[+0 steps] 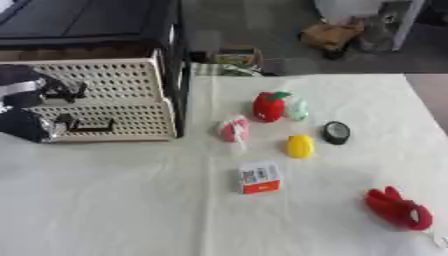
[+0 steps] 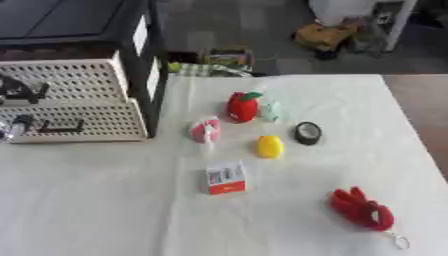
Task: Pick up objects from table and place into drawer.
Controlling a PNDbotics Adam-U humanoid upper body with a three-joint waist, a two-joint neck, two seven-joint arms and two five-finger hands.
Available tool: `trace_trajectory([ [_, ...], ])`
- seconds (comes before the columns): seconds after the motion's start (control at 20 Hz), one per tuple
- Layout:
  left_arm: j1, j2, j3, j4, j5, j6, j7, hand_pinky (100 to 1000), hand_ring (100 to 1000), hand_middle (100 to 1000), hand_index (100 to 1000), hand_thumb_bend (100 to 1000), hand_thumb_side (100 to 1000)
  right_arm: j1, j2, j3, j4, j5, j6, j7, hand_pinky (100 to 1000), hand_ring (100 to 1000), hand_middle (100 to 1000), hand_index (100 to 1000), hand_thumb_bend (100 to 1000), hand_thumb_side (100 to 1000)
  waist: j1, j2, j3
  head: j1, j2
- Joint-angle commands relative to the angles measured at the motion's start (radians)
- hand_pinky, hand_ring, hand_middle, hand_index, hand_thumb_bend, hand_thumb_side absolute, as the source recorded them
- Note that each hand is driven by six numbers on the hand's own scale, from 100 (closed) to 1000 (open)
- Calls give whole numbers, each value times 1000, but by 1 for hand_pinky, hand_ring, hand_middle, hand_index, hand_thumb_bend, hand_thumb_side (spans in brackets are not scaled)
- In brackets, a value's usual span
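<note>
The left hand [image 1: 31, 125], black with silver joints, is being shown at the nine-o'clock edge of the left eye view, against the front of the cream perforated drawer [image 1: 105, 100]; whether its fingers are closed on the dark handle [image 1: 92, 127] cannot be told. The right hand is not being shown in either view.

The drawer is being held in a black cabinet [image 1: 175, 60], and its front is facing toward six o'clock.

On the white table [image 1: 105, 200], toward three o'clock from the drawer, the objects are lying apart:
- a pink packet [image 1: 234, 130];
- a red apple-like toy [image 1: 269, 106], green top toward twelve;
- a pale green item [image 1: 298, 110] just beside it;
- a yellow lemon-shaped item [image 1: 300, 146];
- a round black item [image 1: 336, 132];
- a small white-and-orange box [image 1: 260, 178], its printing unreadable;
- a red looped item [image 1: 398, 209] near five o'clock.
</note>
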Motion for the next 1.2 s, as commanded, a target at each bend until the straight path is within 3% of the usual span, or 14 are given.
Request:
trace_trajectory([
  [0.05, 1, 52, 9, -28, 8, 9, 4, 100, 100, 100, 822, 105, 408, -7, -14, -11, -16, -6, -1, -2, 737, 519, 478, 736, 100, 699, -3, -27, 3, 3, 4],
  [1.2, 182, 155, 50, -210, 121, 107, 139, 100, 100, 100, 813, 105, 408, -11, -7, -12, -16, -9, -1, -2, 740, 522, 478, 736, 100, 700, -12, -30, 10, -5, 0],
])
